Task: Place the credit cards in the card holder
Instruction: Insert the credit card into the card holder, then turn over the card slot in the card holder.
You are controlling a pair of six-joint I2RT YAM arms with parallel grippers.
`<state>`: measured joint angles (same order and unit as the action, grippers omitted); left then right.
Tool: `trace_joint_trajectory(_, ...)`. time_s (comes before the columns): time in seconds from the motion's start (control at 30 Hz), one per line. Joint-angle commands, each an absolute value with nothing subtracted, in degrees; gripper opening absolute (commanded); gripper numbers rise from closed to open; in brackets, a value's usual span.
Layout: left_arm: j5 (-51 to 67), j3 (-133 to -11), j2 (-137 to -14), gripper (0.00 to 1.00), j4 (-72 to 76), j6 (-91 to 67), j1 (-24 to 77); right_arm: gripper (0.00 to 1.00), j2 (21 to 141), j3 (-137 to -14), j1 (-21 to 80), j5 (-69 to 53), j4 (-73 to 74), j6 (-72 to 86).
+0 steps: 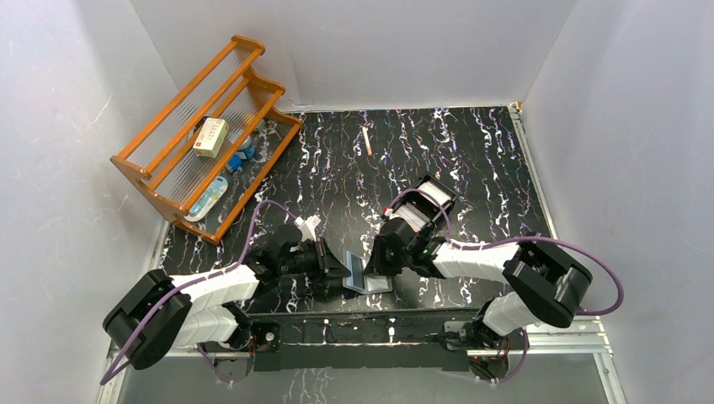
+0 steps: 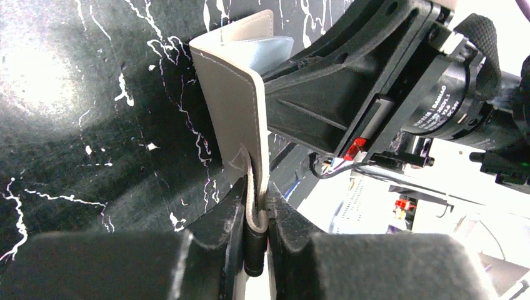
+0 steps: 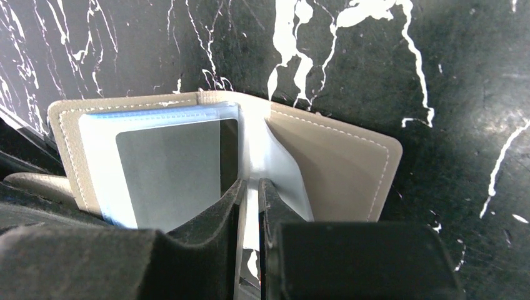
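Two holds are applied to the card holder (image 3: 337,156), which is raised open near the middle front of the surface (image 1: 471,151), apparently stood on edge rather than laid flat. The left end effector (image 2: 257,201) is closed narrow on the holder's outer cover, pinched near one edge. The right end effector (image 3: 251,187) is likewise narrowed and is clamped on a thin pale sheet (image 3: 249,250), seen edge-on at the fold. Whether that is a card or a clear pocket leaf cannot be told. One grey card (image 3: 169,169) is seated in the left pocket. A slip is the main risk: the cover is gripped by a small margin only, so a push from the right could twist it or pull it free. If a pocket leaf is what is pinched, it could be creased or torn by any further pull.
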<state>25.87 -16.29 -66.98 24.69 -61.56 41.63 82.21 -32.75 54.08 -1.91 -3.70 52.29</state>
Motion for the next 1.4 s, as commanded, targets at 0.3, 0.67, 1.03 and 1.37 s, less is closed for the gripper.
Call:
trace_joint_trajectory(0.3, 29.2, -17.6, -69.0, 0.02, 31.8, -60.6, 42.1, 0.21, 84.5, -32.1, 54.3, -2.2, -5.4, 51.3)
trace_joint_trajectory(0.67, 29.0, -16.9, -68.7, 0.09, 33.0, -60.2, 42.4, 0.21, 85.4, -31.5, 54.3, -2.9, -6.7, 51.3)
trace_joint_trajectory(1.03, 28.7, -16.7, -69.6, 0.13, 34.6, -60.2, 42.8, 0.20, 85.4, -31.2, 54.3, -3.0, -7.0, 51.4)
trace_joint_trajectory(1.37, 28.9, -16.7, -71.7, 0.00, 35.9, -59.8, 43.2, 0.20, 85.1, -31.2, 54.3, -3.1, -7.1, 51.7)
